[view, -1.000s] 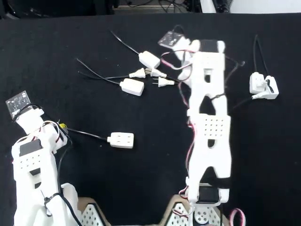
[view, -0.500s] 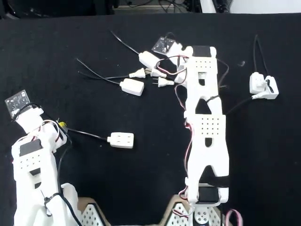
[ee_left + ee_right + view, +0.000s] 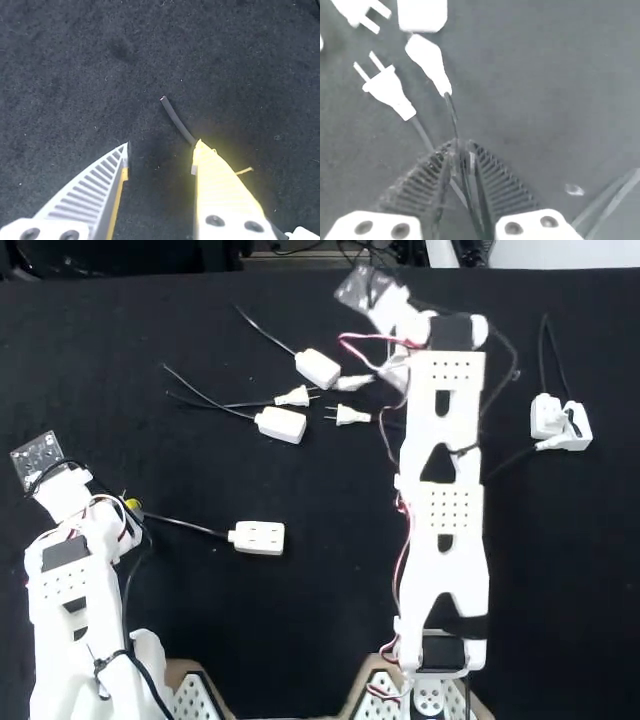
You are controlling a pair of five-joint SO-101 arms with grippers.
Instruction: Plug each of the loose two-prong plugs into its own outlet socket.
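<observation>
Grip status: the right gripper (image 3: 462,145) is holding its fingers clamped on the thin black cord (image 3: 451,112) of the held plug (image 3: 425,57), not on the plug body. The body is lying just ahead of the fingertips, its long axis roughly in line with the fingers.

On the high view the held plug (image 3: 350,382) is lying along the 3-to-9 o'clock line. Its nose is pointing toward the upper socket (image 3: 318,367), which is sitting just beside it at 10 o'clock. You cannot tell whether the prongs are touching the socket face. With only the cord gripped, the plug is likely to swing, so you are probably needing a regrip on the body before pushing.

The left gripper (image 3: 160,150) is resting with fingers apart over the tabletop (image 3: 560,590) at 8 o'clock, with a cord end (image 3: 172,115) lying beside one fingertip. The right arm is much the nearer.

Count:
- **Loose plugs, three:** the held plug, the left plug (image 3: 293,396) and the lower plug (image 3: 350,416).
- **Open sockets, three:** the upper socket, the middle socket (image 3: 280,424) and the near socket (image 3: 257,537).
- **Joined pair, one:** the joined pair (image 3: 560,420) is sitting at 3 o'clock, apparently already mated.
</observation>
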